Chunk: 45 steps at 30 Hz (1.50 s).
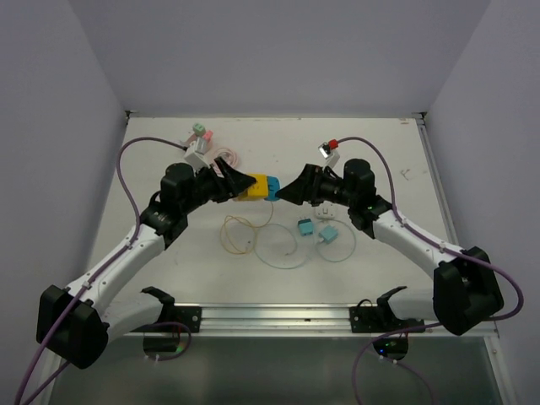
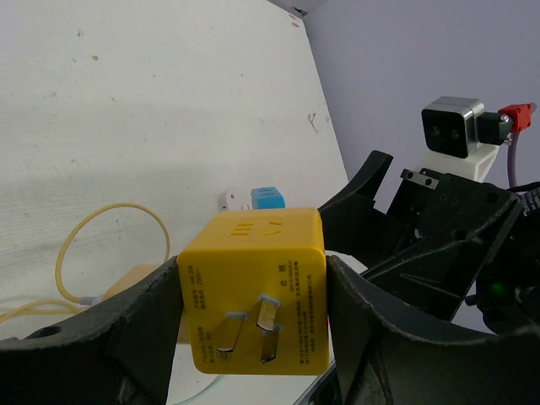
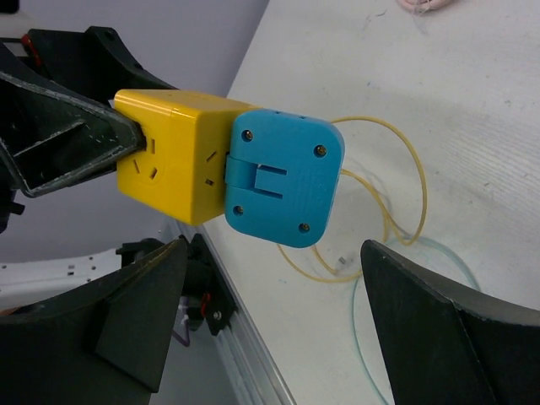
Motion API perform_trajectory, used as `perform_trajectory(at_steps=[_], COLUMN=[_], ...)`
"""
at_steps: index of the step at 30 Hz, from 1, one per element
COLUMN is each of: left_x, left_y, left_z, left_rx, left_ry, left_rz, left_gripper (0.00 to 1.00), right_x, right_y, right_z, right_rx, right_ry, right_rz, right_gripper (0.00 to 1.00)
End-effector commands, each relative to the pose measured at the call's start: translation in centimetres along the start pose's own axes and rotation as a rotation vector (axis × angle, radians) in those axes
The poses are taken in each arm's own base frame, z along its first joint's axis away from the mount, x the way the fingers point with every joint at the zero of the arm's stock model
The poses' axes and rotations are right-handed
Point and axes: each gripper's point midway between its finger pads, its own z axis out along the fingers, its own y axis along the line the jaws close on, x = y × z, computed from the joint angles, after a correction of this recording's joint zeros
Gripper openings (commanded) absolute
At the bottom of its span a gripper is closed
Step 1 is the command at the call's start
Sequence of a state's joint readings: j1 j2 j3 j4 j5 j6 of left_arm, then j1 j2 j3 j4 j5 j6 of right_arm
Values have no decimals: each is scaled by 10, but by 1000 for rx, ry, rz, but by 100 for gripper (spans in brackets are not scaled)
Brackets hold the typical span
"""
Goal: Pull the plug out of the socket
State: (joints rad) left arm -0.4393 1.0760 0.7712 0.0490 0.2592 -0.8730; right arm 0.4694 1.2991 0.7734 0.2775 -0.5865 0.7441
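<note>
Centre of the top view: left gripper [image 1: 242,187] clamped the yellow plastic cube socket [image 1: 251,187], square blue plastic plug [image 1: 273,186] stuck out frame-right, horizontal axis, facing the right gripper [image 1: 284,190], jaws wide open.

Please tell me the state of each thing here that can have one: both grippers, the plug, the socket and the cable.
left gripper: shut on the yellow socket, holding it above the table.
right gripper: open, facing the blue plug, not gripping it.
blue plug: plugged into the yellow socket, not yet pulled off.
yellow socket: held, lifted.
yellow cable: lying in a loose loop on the table.
</note>
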Motion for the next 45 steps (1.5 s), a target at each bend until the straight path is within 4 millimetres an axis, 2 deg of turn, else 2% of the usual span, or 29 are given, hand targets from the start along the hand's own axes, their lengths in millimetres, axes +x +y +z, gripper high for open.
perform_trajectory(at_steps=[1, 5, 10, 20, 22, 28, 33, 38, 39, 45], left_x=[-34, -34, -31, -37, -31, -33, -34, -33, -31, -28], left_y=[-36, -41, -50, -65, -63, -67, -68, -67, -65, -52], left_z=[-12, -14, -14, -23, -26, -28, -31, -32, -31, -32], left_rx=[89, 124, 173, 266, 297, 334, 348, 371, 367, 351], left_ry=[-116, -125, -102, -146, -144, -148, -155, -156, -149, -154], left_rz=[-49, -93, -110, -84, -95, -104, -106, -118, -120, -109], left_gripper=[0, 0, 0, 0, 0, 0, 0, 0, 0, 0], right_x=[-8, -12, -22, -34, -36, -39, -42, -36, -35, -35], right_y=[17, 14, 20, 40, 44, 51, 57, 50, 50, 51], right_z=[2, 6, 12, 12, 10, 10, 11, 13, 13, 9], right_rx=[-79, -59, -82, -197, -221, -272, -307, -287, -289, -298], right_ry=[-20, -30, -56, -63, -67, -66, -49, -39, -40, -38], right_rz=[17, 85, 180, 217, 209, 223, 210, 213, 213, 218], right_gripper=[88, 86, 84, 79, 77, 72, 63, 53, 48, 36])
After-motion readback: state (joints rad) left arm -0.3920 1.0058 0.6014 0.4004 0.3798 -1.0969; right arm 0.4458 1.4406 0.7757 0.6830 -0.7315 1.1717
